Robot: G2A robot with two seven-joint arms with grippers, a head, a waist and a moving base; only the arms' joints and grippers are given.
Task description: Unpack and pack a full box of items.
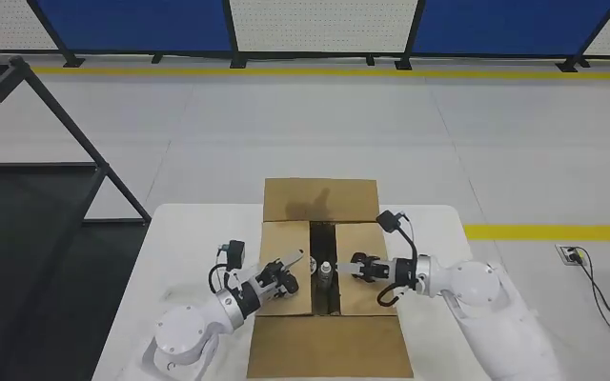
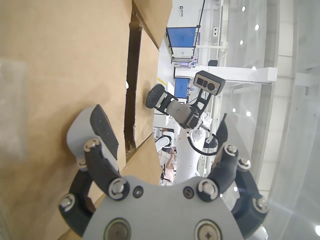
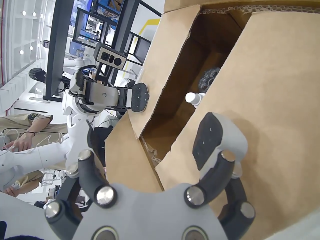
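A cardboard box (image 1: 320, 200) stands mid-table with its far and near flaps laid out flat. Its two side flaps (image 1: 282, 250) (image 1: 362, 246) are folded nearly down, leaving a narrow gap. In that gap a white-capped bottle (image 1: 324, 272) (image 3: 192, 98) stands beside a dark ribbed item (image 3: 209, 77). My left gripper (image 1: 288, 270) (image 2: 162, 131) is open, with one pad (image 2: 103, 128) against the left side flap (image 2: 62, 58). My right gripper (image 1: 358, 267) (image 3: 150, 143) is open too, one pad (image 3: 208, 139) lying on the right side flap (image 3: 270, 96). The rest of the box contents is hidden.
The box sits on a white table (image 1: 191, 248) with bare surface on both sides. A black metal frame (image 1: 67, 124) rises at the left, off the table. Blue and white partitions (image 1: 315, 24) close the far side of the floor.
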